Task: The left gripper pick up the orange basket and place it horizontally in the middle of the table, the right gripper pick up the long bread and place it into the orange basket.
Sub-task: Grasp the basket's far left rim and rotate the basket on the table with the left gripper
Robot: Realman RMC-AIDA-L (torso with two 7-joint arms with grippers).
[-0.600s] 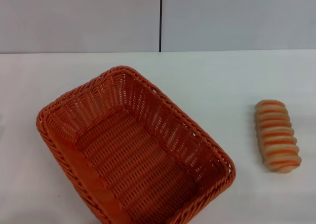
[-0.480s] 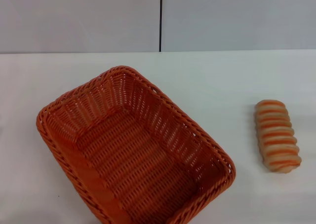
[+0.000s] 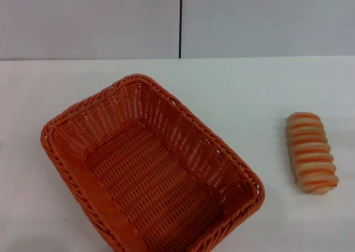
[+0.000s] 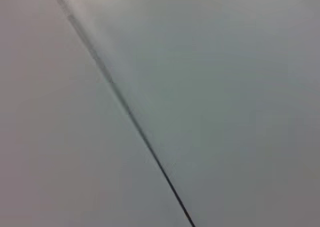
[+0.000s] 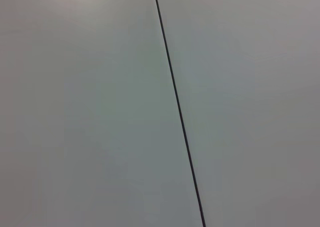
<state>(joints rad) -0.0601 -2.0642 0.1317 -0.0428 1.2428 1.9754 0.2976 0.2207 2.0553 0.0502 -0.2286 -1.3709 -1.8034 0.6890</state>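
The orange basket (image 3: 150, 169) lies empty on the white table (image 3: 238, 91), left of centre and turned diagonally, its near corner cut off by the bottom edge of the head view. The long bread (image 3: 311, 152) rests on the table at the right, striped top up, well apart from the basket. Neither gripper shows in any view. Both wrist views take in only the grey wall with a thin dark seam.
A light grey wall (image 3: 89, 19) with a vertical dark seam (image 3: 180, 21) rises behind the table's far edge. Bare tabletop lies between the basket and the bread and behind both.
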